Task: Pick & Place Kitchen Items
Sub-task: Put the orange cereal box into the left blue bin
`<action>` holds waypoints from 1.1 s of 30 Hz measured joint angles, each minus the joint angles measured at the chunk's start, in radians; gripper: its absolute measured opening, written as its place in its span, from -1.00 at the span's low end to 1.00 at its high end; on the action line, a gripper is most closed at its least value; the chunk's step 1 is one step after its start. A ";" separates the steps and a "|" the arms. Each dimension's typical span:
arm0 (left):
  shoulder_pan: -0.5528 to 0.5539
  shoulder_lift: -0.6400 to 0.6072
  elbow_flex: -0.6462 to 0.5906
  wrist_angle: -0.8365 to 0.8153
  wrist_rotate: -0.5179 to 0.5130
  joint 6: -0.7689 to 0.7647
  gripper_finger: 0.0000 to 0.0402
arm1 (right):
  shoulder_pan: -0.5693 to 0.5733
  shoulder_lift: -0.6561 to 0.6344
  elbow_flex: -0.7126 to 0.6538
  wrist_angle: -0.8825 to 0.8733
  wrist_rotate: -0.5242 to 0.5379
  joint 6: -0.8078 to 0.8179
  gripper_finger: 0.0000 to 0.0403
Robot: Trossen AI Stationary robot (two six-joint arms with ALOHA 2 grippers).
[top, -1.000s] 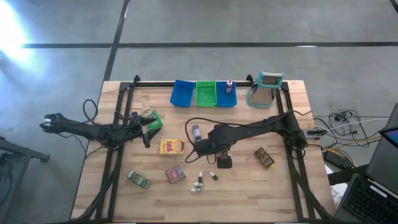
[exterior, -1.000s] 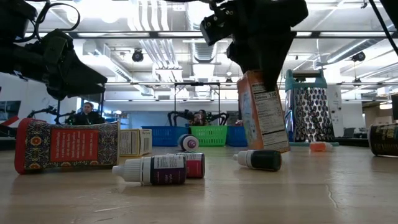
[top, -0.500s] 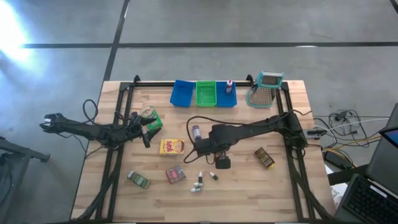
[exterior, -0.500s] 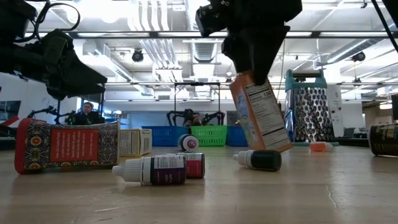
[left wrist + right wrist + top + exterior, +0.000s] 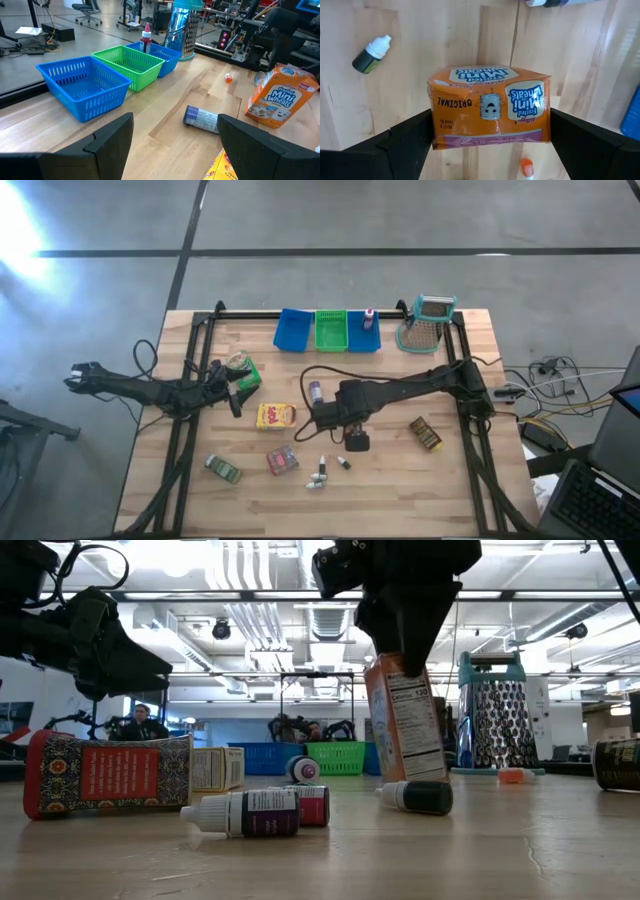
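My right gripper (image 5: 405, 655) hangs over the table's middle, shut on an orange Mini Wheats box (image 5: 490, 107). The high view mostly hides the box under that gripper (image 5: 325, 420). Around it lie a yellow-red box (image 5: 276, 416), a pink-red packet (image 5: 282, 461), a green packet (image 5: 223, 470), a brown packet (image 5: 425, 434), a purple bottle (image 5: 314, 392) and small bottles (image 5: 320, 473). My left gripper (image 5: 235, 395) waits open at the table's left, beside another green packet (image 5: 243, 370), with nothing between its fingers. My right gripper pinches the orange box between its two fingers, one on each narrow side (image 5: 432, 132), at the box's upper end. The fingers come from above, pointing down. The box hangs a little tilted, its lower end (image 5: 415, 772) at table level; whether it is clear of the wood, I cannot tell.
Along the far edge stand a blue bin (image 5: 293, 330), a green bin (image 5: 331, 330) and a second blue bin (image 5: 365, 340) with a small bottle in it. The metal grater (image 5: 428, 323) stands to their right. A dark bottle (image 5: 420, 797) lies just in front of the held box.
The orange box has swung in my right gripper. It first leaned further, then came nearer upright, and it stands a little more toward the table's left than before. My right gripper has stayed shut on it throughout.
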 joint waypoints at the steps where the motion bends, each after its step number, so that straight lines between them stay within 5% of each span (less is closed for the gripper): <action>1: 0.000 0.000 0.000 0.000 0.000 0.000 0.46 | -0.002 0.000 0.000 0.000 0.000 0.008 0.81; 15: 0.000 0.000 0.000 0.000 0.000 0.000 0.46 | -0.037 0.000 0.000 0.010 0.001 0.301 0.80; 33: 0.001 0.000 0.000 0.000 -0.006 0.094 0.46 | -0.064 0.000 -0.001 0.123 0.003 0.382 0.66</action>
